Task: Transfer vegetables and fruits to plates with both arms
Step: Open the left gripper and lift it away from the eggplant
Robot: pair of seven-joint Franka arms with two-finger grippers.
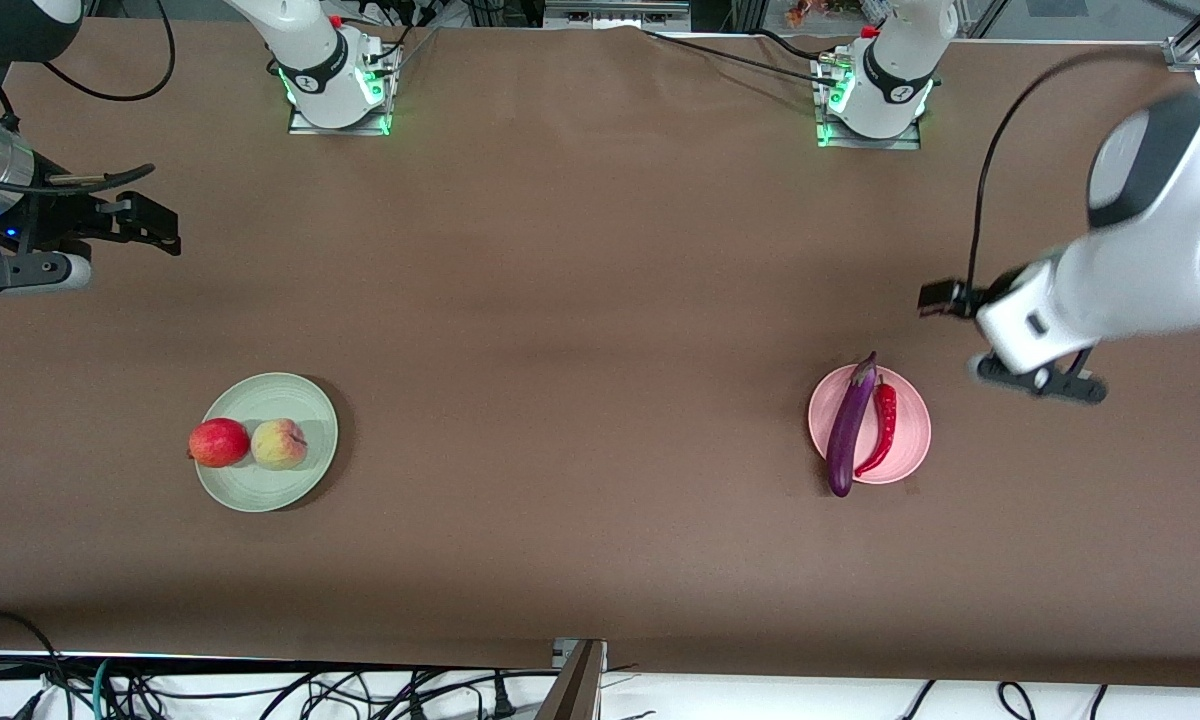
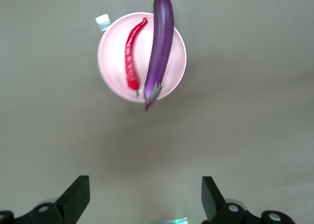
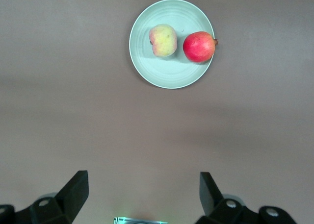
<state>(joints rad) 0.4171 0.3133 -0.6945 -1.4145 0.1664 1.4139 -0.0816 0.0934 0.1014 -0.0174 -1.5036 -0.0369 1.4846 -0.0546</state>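
The pale green plate (image 1: 272,392) lies toward the right arm's end of the table. It holds the red apple-like fruit (image 1: 218,442) and the peach-like fruit (image 1: 279,444) side by side. The pink plate (image 1: 912,425) lies toward the left arm's end. It holds the purple eggplant (image 1: 851,425) and the red chili (image 1: 883,427), and the eggplant overhangs the rim at both ends. My left gripper (image 1: 1040,382) hovers over bare table beside the pink plate (image 2: 113,57), open and empty (image 2: 144,194). My right gripper (image 1: 25,270) hovers over the table's end, away from the green plate (image 3: 171,77), open and empty (image 3: 143,192).
The brown table top stretches wide between the two plates. Both arm bases (image 1: 335,85) (image 1: 875,100) stand along the edge farthest from the front camera. Cables and a metal bracket (image 1: 575,660) line the nearest edge. A small white piece (image 2: 102,21) shows by the pink plate's rim.
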